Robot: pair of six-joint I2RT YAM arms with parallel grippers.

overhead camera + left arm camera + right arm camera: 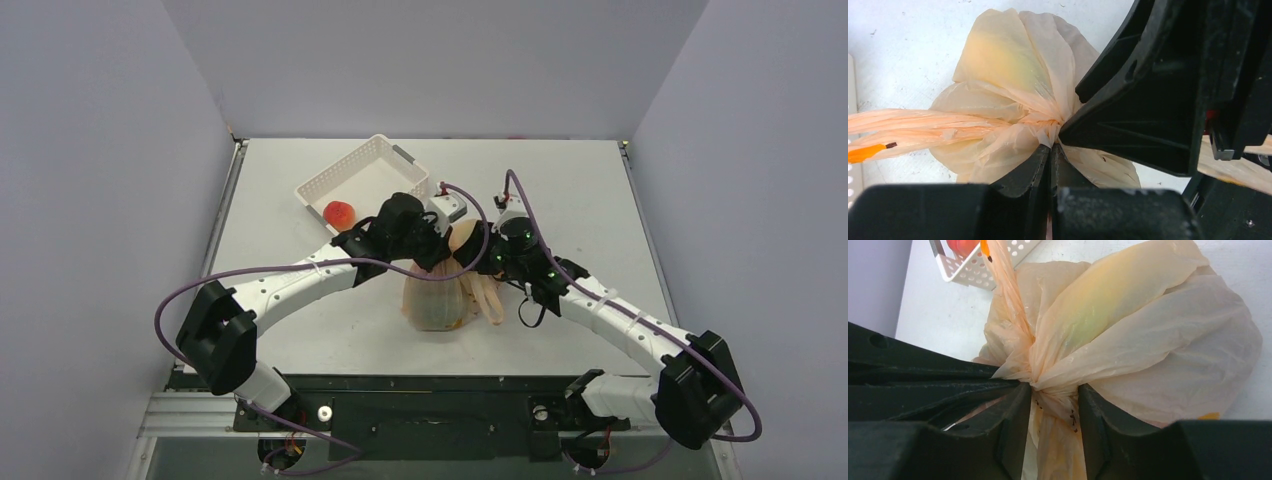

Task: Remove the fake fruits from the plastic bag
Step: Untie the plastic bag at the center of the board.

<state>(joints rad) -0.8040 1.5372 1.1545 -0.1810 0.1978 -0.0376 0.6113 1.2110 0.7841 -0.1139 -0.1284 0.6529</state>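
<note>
The crinkly, translucent pale-orange plastic bag (435, 300) sits bulging at mid-table (600, 200). My left gripper (1050, 150), jaws pressed together, pinches its thin gathered film. My right gripper (1052, 400), jaws part-spread, clasps the twisted neck.

L gripper (1050, 148) + R gripper (1054, 390) crowd bag (1148, 330) neck.

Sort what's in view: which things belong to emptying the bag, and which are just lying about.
Job: plastic bag, contents hidden; left gripper, jaws shut on its neck; right gripper, jaws either side of that neck.
Lying about: white basket; orange-pink peach inside it.
</note>
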